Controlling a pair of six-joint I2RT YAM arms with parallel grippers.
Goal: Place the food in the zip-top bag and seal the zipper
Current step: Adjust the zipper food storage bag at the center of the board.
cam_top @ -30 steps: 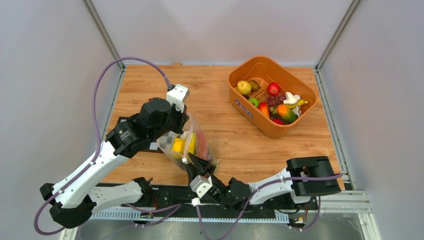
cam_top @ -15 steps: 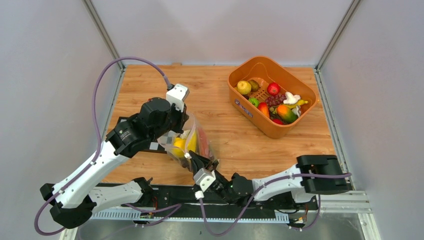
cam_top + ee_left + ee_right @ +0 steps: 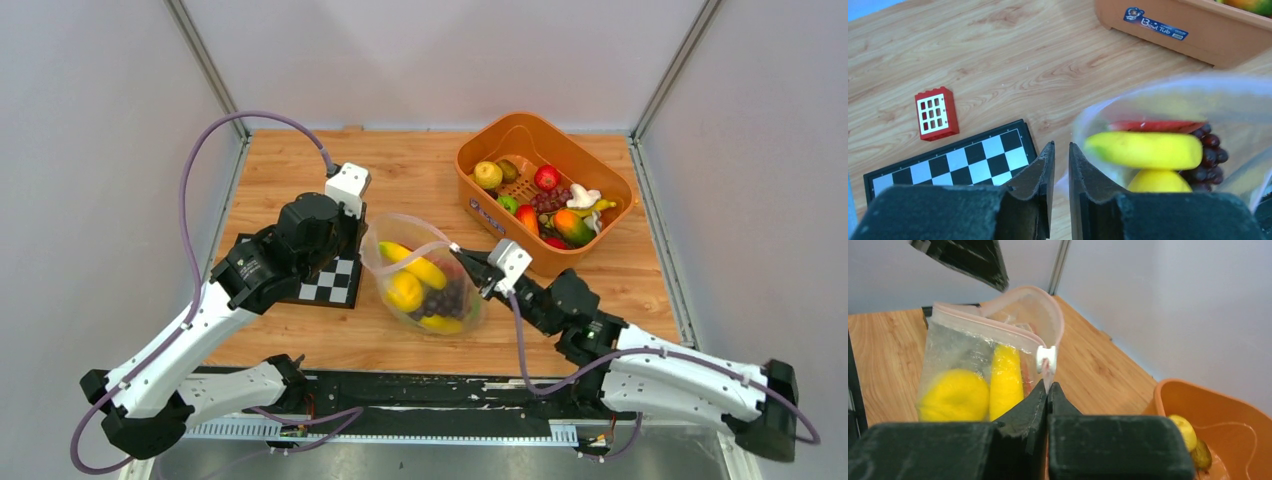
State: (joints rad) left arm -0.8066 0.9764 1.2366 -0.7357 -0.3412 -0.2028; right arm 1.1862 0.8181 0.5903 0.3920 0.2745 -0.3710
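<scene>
The left gripper (image 3: 1061,165), fingers nearly closed, is empty, just beside the bag (image 3: 425,285). Banana (image 3: 412,264), lemon (image 3: 404,291) and grapes (image 3: 447,298) lie inside. The right gripper (image 3: 463,263) clamps the mouth's far end beside the slider (image 3: 1046,358). Sealing is underway; next, the zipper (image 3: 998,320) likely needs drawing shut.

Counts, all views: 1 clear crinkly zip-top plastic bag (image 3: 425,285) holding 1 yellow toy banana (image 3: 412,264), 1 round yellow toy lemon (image 3: 404,292), 1 bunch of dark purple toy grapes (image 3: 446,298) and 1 red watermelon slice (image 3: 1153,125). On the table: 1 orange plastic basket (image 3: 490,221) of mixed toy produce, too crowded to count exactly, 1 black-and-white checkerboard (image 3: 335,281) and 1 small red block with white buttons (image 3: 936,113). 2 black two-finger grippers, left (image 3: 1060,165) and right (image 3: 1046,400).
</scene>
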